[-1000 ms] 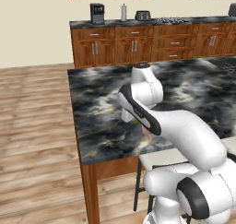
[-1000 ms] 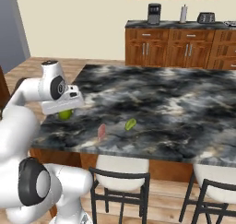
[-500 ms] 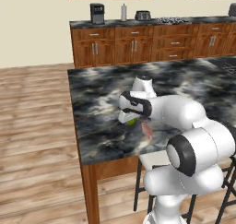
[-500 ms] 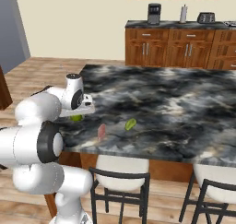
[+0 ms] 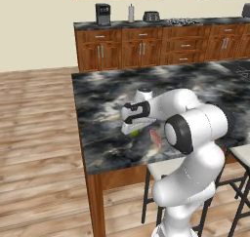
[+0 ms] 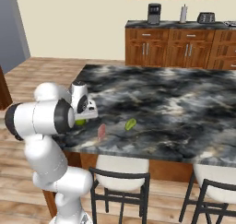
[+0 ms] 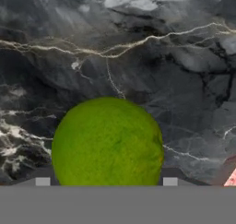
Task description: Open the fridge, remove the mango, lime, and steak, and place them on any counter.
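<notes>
Left base view: marbled counter fills mid frame. White arm folds from lower right toward centre, gripper low over the counter near its front edge, just left of centre. Lime pokes out bright green right under the hand, between the fingers. Steak lies flat just right of the lime, clear of the arm. Wall cabinets with a coffee machine sit along the top.

Right base view: arm bulks at left, gripper pointing down at the counter's front left corner. Lime shows as a green sliver under the hand, at the counter surface. Steak lies just right of it, near the front edge. Mango lies right of the steak, near centre frame, apart from both. Two stools sit below the counter edge at the bottom.

Hand view: lime is big at lower centre, against the marbled counter. Finger tips flank it on both sides, close to the fruit; jaws partway open around it. Can't tell if the pads still press it or are just off. Steak clips the lower right corner.
</notes>
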Tool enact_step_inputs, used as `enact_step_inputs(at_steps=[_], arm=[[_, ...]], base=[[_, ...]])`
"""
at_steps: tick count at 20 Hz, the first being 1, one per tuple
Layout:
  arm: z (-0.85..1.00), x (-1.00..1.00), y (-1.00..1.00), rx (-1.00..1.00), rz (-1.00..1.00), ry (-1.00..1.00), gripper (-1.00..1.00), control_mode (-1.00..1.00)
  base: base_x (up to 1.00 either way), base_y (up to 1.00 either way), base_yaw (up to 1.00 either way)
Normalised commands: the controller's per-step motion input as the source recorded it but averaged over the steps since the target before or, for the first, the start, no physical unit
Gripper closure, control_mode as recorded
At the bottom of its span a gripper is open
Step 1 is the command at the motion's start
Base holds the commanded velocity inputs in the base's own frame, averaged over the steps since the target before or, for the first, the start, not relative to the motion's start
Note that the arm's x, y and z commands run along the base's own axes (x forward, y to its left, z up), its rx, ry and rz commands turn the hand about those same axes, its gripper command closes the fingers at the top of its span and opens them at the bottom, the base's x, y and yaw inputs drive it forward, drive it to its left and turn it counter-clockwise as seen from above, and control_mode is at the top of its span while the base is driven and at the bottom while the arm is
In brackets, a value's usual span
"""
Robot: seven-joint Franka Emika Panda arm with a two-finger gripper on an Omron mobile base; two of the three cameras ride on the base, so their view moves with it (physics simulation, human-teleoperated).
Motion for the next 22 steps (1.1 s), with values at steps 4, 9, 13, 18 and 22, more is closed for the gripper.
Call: enact_step_inputs(at_steps=[4, 9, 13, 18, 22], arm=[[-0.47, 0.19, 0.08, 0.0, 0.0, 0.02, 1.0, -1.0], [-0.42, 0.01, 0.01, 0.0, 0.0, 0.0, 1.0, -1.0], [-0.44, 0.03, 0.03, 0.0, 0.0, 0.0, 1.0, -1.0], [-0.32, 0.0, 0.08, -0.03, 0.0, 0.06, 1.0, -1.0], [-0.37, 0.0, 0.26, -0.08, 0.0, 0.01, -1.0, -1.0]], base=[[0.0, 0.0, 0.0], [0.0, 0.0, 0.0], [0.0, 0.0, 0.0], [0.0, 0.0, 0.0], [0.0, 0.0, 0.0]])
